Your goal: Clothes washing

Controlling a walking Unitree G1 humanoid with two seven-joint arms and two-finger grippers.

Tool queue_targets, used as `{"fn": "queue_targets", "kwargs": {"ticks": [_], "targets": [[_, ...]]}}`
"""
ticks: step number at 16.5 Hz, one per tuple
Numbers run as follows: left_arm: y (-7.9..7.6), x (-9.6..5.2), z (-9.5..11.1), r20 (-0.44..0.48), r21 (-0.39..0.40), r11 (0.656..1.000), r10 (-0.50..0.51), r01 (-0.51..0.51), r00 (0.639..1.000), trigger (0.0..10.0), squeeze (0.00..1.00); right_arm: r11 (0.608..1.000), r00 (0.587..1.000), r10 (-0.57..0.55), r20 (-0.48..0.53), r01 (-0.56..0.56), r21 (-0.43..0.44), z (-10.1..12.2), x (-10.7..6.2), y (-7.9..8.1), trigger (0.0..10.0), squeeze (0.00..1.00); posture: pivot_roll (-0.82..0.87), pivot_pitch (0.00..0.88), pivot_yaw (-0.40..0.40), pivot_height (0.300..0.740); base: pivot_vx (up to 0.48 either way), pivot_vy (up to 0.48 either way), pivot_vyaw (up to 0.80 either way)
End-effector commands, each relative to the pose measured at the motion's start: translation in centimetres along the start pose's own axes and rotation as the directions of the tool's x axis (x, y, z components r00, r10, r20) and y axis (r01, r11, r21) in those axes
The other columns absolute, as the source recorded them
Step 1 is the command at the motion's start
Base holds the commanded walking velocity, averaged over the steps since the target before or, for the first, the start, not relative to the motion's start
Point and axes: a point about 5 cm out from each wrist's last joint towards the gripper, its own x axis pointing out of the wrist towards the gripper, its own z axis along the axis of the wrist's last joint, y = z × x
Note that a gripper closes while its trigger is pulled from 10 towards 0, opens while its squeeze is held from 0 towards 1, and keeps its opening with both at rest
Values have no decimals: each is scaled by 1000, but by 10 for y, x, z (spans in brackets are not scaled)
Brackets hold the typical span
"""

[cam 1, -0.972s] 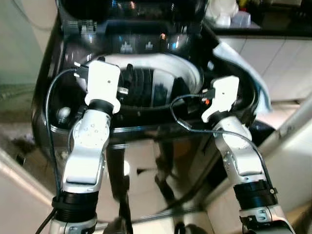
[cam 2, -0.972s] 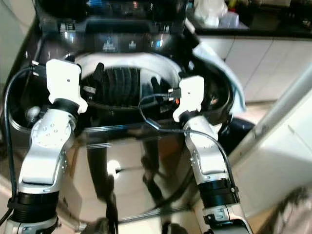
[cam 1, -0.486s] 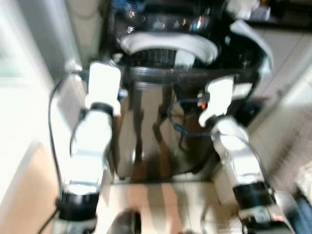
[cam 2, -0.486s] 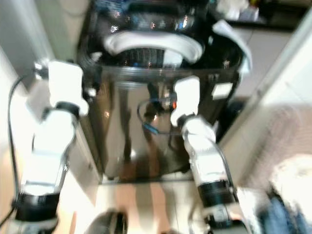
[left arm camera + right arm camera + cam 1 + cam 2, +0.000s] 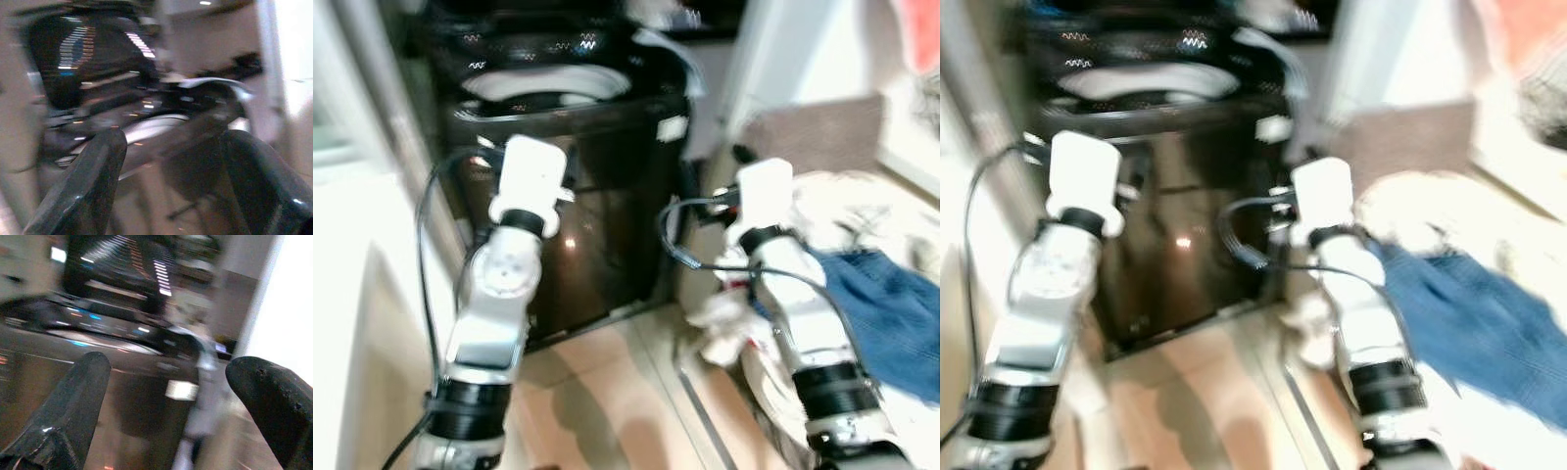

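Both silver arms are raised in front of the robot, and every picture is blurred. The black top-loading washing machine (image 5: pixel 573 186) stands ahead and to the robot's left, its lid up and the pale ring of the drum opening (image 5: pixel 546 83) showing at the top. A light cloth (image 5: pixel 668 61) hangs over the machine's right rear corner.

The left claw (image 5: pixel 168 176) is released: in the left wrist view its two black fingers (image 5: pixel 85 188) stand wide apart with nothing between them, and the machine's open top lies beyond them. The right claw (image 5: pixel 171 406) is likewise released, its fingers (image 5: pixel 68 416) spread and empty, pointing toward the machine's front and the hanging cloth.

To the robot's right, on a chair beside the machine, lies a heap of laundry (image 5: pixel 847 220): pale clothes with a blue garment (image 5: pixel 886 313) spread over them, just beside the right forearm. A small white piece (image 5: pixel 724 323) lies at the near edge of the heap, next to the right arm. The chair's brownish backrest stands behind the heap. The floor (image 5: pixel 607 411) near the robot's feet is tan tile.
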Motion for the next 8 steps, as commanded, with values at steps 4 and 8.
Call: {"fn": "queue_targets", "kwargs": {"ticks": [4,8], "targets": [[-5,-4,-14,-43,-16,999,-39,38,998,10000,0,998,998,-47,-34,46,-45,-11,-9,-6,10000,0,-3,0,-37,740,0,0,-714],[-8,-6,-29,-103,-33,997,-66,63,993,10000,0,997,996,-68,-56,66,-40,-18,-13,-7,10000,0,-6,0,-36,740,0,0,-673]]}}
